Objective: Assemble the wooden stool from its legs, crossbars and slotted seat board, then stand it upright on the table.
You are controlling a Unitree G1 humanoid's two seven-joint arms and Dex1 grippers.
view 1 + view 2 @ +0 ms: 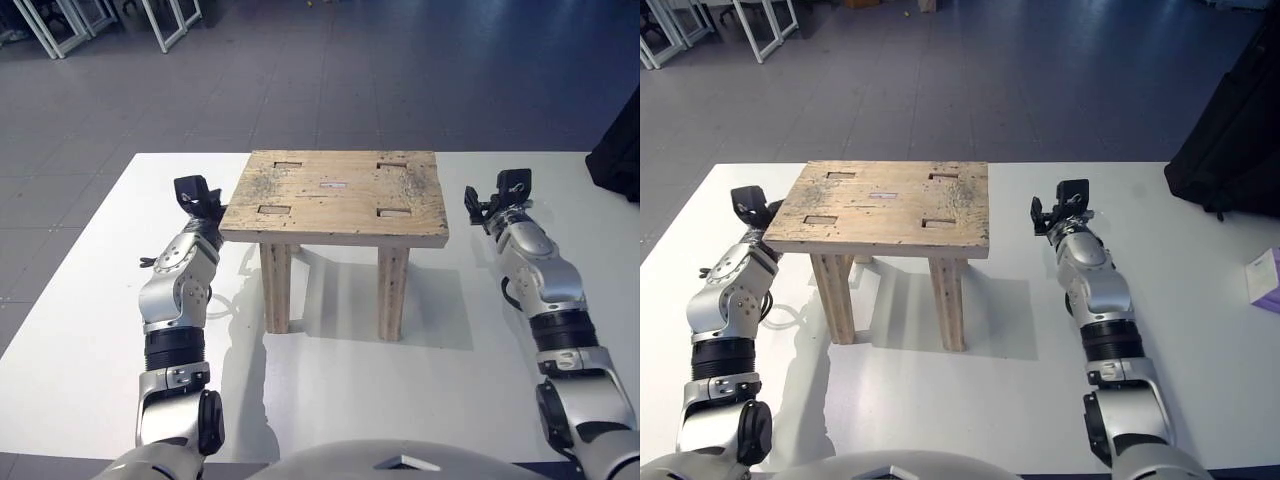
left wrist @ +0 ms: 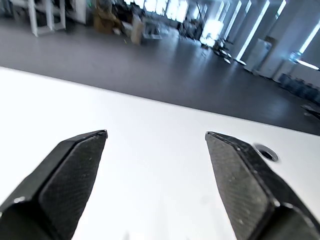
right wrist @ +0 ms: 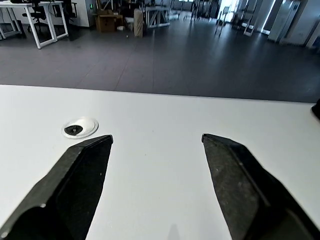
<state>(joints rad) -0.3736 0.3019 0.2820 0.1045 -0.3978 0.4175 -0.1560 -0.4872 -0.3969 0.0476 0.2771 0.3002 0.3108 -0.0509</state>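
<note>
Now the stool [image 1: 335,200] stands upright near the middle of the white table [image 1: 90,330], seat [image 1: 340,215] on top and level. Four rectangular slots [image 1: 274,210] show in the seat, one near each corner, with a smaller mark at its centre. Two front legs [image 1: 276,288] reach down to the tabletop, and the rear ones are mostly hidden behind them. The left gripper [image 1: 200,195] sits low just beside the seat's left edge, near its front corner; whether it touches the wood I cannot tell. From the left wrist view its two fingers [image 2: 75,175] are spread wide with only bare tabletop between them, so it holds nothing. The right gripper [image 1: 505,190] is off to the stool's right, clearly apart from the seat, above the table. Its fingers [image 3: 82,175] are likewise spread wide and hold nothing. A round grommet [image 3: 80,128] is set into the table ahead of the right gripper. A small purple box [image 1: 1263,280] lies at the table's far right edge, and a black bag [image 1: 1230,130] hangs beyond that side.
</note>
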